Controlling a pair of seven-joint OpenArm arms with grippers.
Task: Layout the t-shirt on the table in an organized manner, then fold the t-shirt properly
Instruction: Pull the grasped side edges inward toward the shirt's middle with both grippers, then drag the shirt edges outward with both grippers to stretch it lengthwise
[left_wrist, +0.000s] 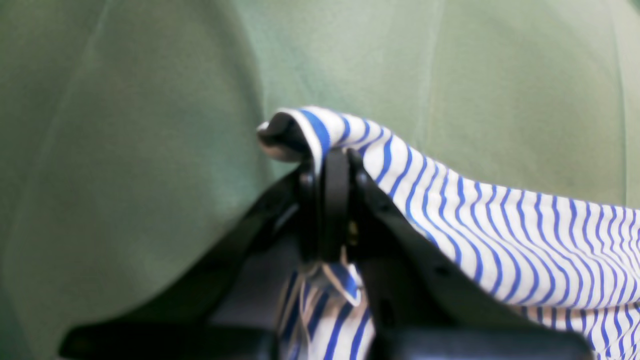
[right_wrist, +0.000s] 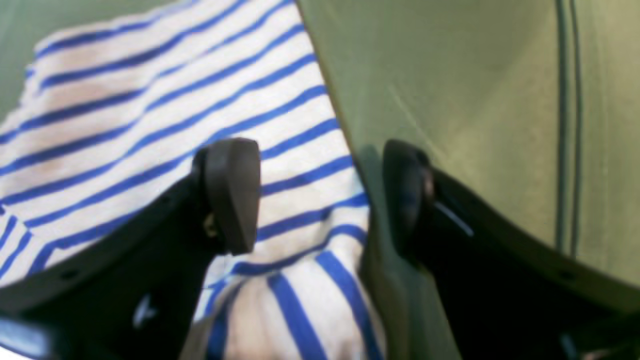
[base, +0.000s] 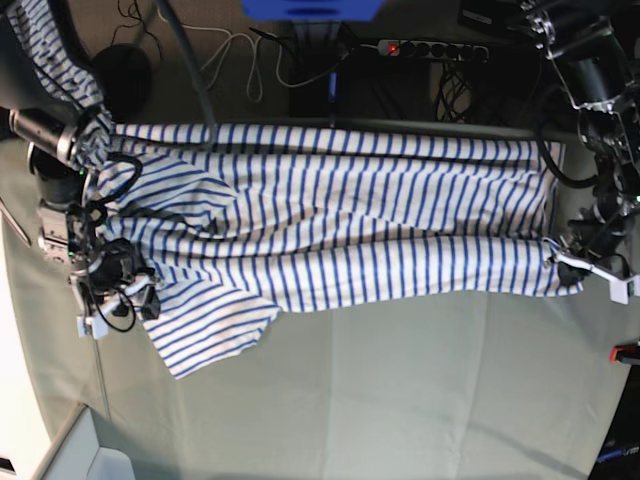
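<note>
The t-shirt (base: 340, 230) lay stretched across the table (base: 400, 390) between the two claws. One end sat pinched in the left claw (left_wrist: 327, 165); the other spread under the right claw (right_wrist: 320, 200), one finger over cloth, one over table.

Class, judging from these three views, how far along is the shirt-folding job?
Done: the t-shirt is stretched lengthwise across the table. In hand: the left gripper pinches one edge; the right gripper is open over the other end. Left: a sleeve is rumpled, no fold made.
</note>
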